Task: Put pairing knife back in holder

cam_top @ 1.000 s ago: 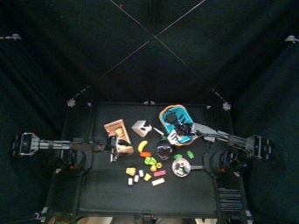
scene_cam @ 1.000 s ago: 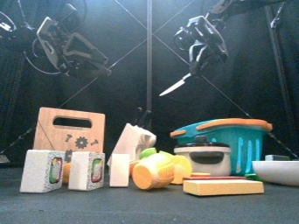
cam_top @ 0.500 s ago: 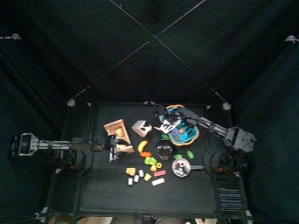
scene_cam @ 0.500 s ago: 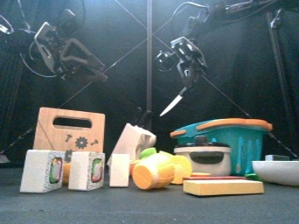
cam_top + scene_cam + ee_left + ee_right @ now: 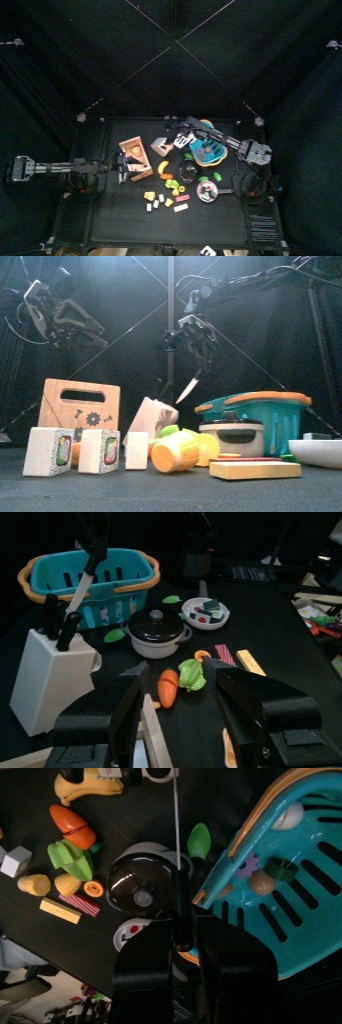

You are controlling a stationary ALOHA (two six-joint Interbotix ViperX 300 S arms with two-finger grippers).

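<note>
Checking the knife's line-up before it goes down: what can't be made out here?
- Top view: slots of the white block, too small.
- Front view: whether the tip of the knife is over the block or nearer the camera; depth is flat.
- Right wrist view: the knife's handle, hidden by the right gripper; the blade shows only edge-on.

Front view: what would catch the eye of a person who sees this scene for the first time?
The paring knife hangs in mid-air, blade pointing down, held by the right gripper just above the pale knife block in the middle. To its right stands the turquoise basket with an orange rim. The left gripper hovers high on the left, jaws open and empty.
</note>
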